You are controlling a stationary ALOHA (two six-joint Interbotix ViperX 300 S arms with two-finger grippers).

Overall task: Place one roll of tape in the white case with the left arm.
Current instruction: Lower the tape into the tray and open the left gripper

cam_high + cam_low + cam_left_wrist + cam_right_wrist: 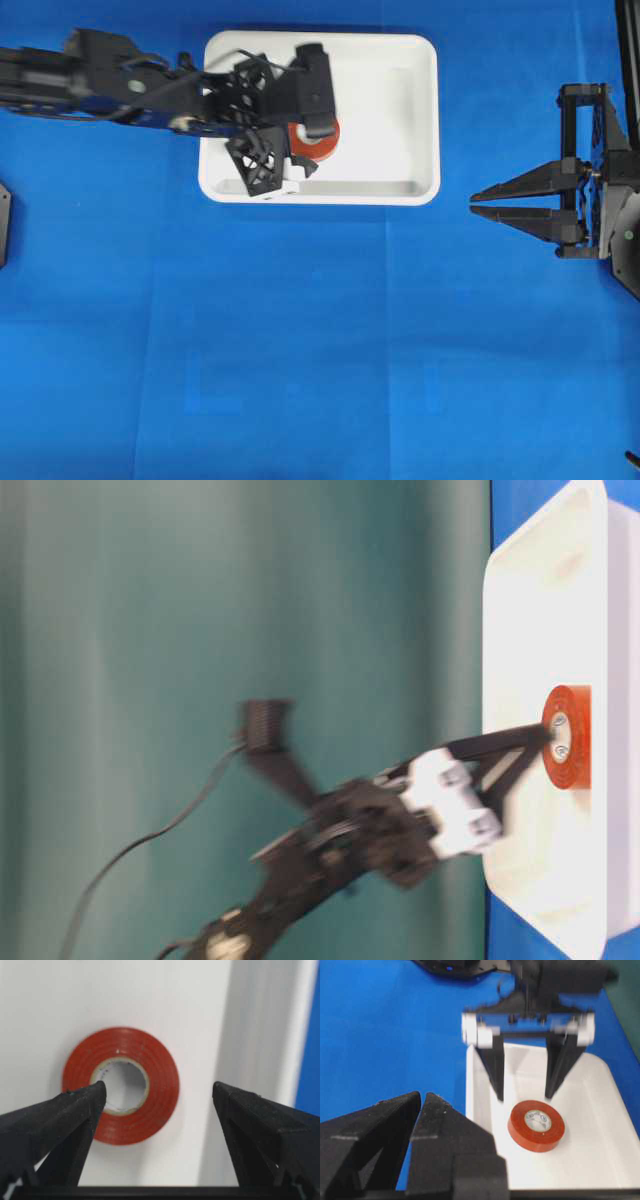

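Note:
The roll of tape is a red-orange ring with a pale core. It lies flat on the floor of the white case, in its left half. My left gripper hangs over it, pointing down, with its jaws wide open and empty. In the left wrist view the tape lies under the left finger and off to the left of the gap, with the gripper holding nothing. The right wrist view shows the tape lying free below the left gripper. My right gripper is shut and empty, right of the case.
The case stands at the back of a blue cloth. Its raised rim runs close beside the tape. The table-level view shows the tape in the case, with a green backdrop behind.

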